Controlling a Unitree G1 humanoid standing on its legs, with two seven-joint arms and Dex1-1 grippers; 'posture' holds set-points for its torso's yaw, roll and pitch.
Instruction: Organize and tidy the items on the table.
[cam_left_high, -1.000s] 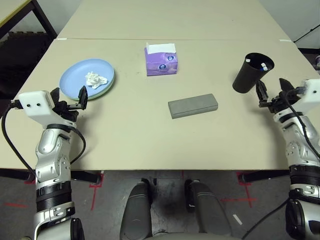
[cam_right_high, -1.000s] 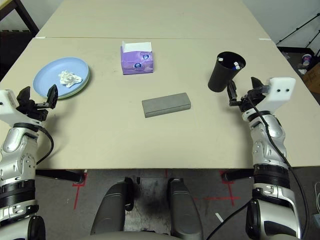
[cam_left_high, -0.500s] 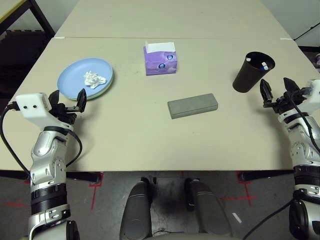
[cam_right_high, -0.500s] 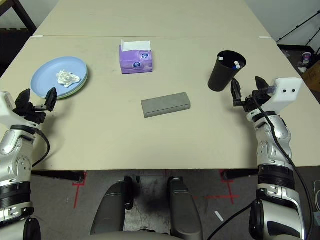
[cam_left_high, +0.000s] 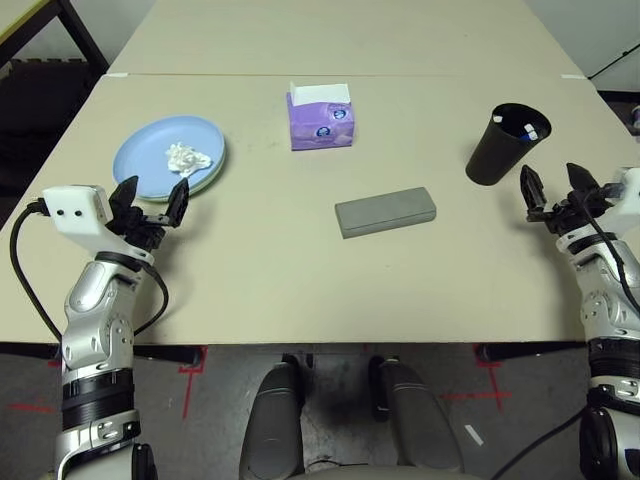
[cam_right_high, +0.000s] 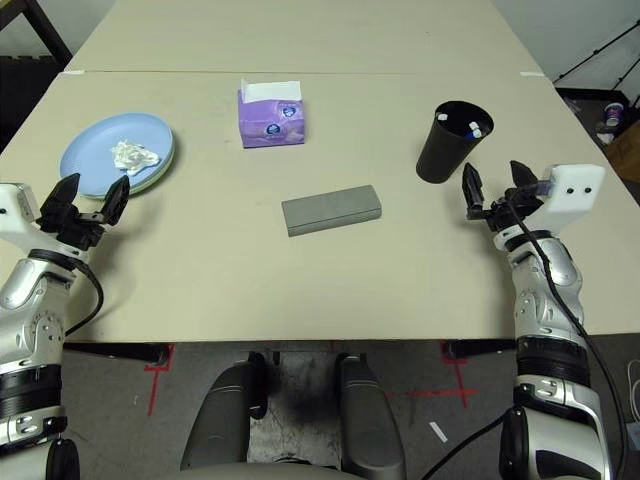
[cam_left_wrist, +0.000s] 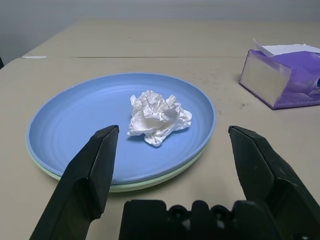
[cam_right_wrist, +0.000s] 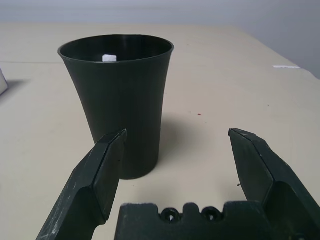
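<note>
On the left of the beige table (cam_left_high: 300, 270) a light blue plate (cam_left_high: 150, 158) lies stacked on a pale green plate (cam_left_wrist: 125, 186), with a crumpled white tissue (cam_left_high: 187, 158) on top. My left gripper (cam_left_high: 151, 201) stands open just short of the plates' near rim, holding nothing. A grey glasses case (cam_left_high: 385, 211) lies in the middle. At the right stands a black cup (cam_left_high: 505, 144) with white pen ends (cam_left_high: 527, 129) showing inside. My right gripper (cam_left_high: 556, 187) is open a little nearer than the cup, apart from it.
A purple tissue box (cam_left_high: 321, 118) stands at the back middle, beyond the case. A second tabletop (cam_left_high: 330, 35) joins on behind. At the far left corner a dark-framed, yellow-edged table (cam_left_high: 30, 25) shows. Bare tabletop lies along the front edge between my arms.
My left gripper has stayed near the plates' rim. My right gripper has pulled back from the cup. Both stay open.
</note>
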